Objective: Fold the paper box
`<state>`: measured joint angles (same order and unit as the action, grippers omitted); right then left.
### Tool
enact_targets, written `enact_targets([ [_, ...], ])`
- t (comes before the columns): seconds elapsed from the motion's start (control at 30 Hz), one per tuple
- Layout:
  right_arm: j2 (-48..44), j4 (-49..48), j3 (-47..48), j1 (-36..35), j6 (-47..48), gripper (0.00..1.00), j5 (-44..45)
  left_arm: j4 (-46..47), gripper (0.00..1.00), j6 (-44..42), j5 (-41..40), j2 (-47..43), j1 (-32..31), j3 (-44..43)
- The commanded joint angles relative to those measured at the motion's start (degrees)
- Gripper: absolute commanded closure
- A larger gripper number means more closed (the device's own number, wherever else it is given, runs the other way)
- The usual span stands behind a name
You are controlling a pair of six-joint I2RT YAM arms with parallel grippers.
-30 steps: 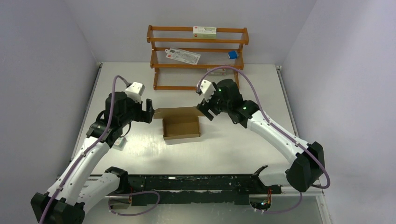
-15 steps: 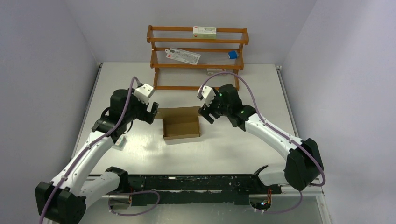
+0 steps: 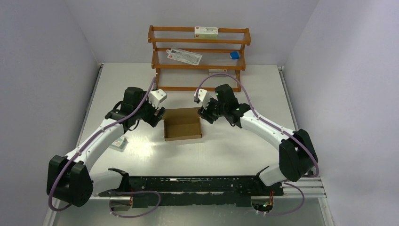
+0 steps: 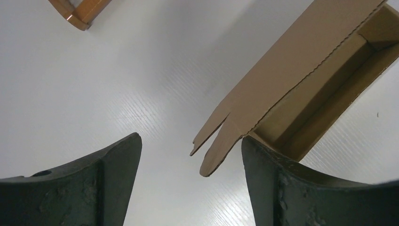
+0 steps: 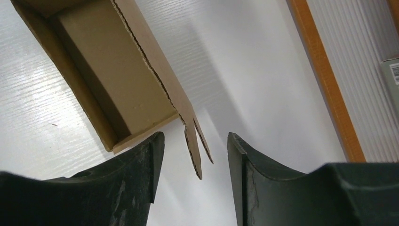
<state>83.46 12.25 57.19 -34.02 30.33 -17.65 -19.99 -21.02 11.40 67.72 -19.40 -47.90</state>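
The paper box [image 3: 182,127] stands on the desk [image 3: 226,146] as a shallow open tray of plain brown cardboard; its lid flap is hinged along the far wall and leans back, away from the arm bases. The tray lies between the two sets of fingers, with one far corner just ahead of each.

Left fingers [image 4: 113,169]: spread wide, gripping nothing; the split corner tab of the lid flap lies in the gap between them, close to the finger on the box side; contact there cannot be confirmed; the other finger is well apart from the tab, with bare desk in front of it.

Right fingers [image 5: 131,169]: set at a narrower gap, also gripping nothing; the opposite corner tab of the lid flap sits about midway between them, with desk showing on both sides of it; the tray interior lies just beyond one finger.

A wooden rack [image 3: 188,67] stands beyond both sets of fingers at the far edge of the desk; it carries white cartons [image 3: 206,31] and a small blue object [image 3: 234,55]. Another small white carton [image 3: 118,142] lies on the desk behind the left fingers, beside the left arm.
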Motion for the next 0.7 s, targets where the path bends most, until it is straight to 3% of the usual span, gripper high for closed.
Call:
enact_targets([
  [0.0, 1.8, -0.5, 1.9, 0.4, 1.5, 0.47, -1.6, -0.4, 0.20, -3.4, 2.2, 1.3, -0.4, -1.7],
  [0.43, 3.9, -0.1, 2.8, 0.4, 1.7, 0.71, -2.3, 0.7, 0.42, -4.1, 5.3, 3.7, -0.3, -1.0],
  [0.67, 3.3, -0.5, 2.1, 0.5, 1.4, 0.75, -2.0, 1.1, 0.52, -4.1, 6.7, 4.4, -0.3, -0.4],
])
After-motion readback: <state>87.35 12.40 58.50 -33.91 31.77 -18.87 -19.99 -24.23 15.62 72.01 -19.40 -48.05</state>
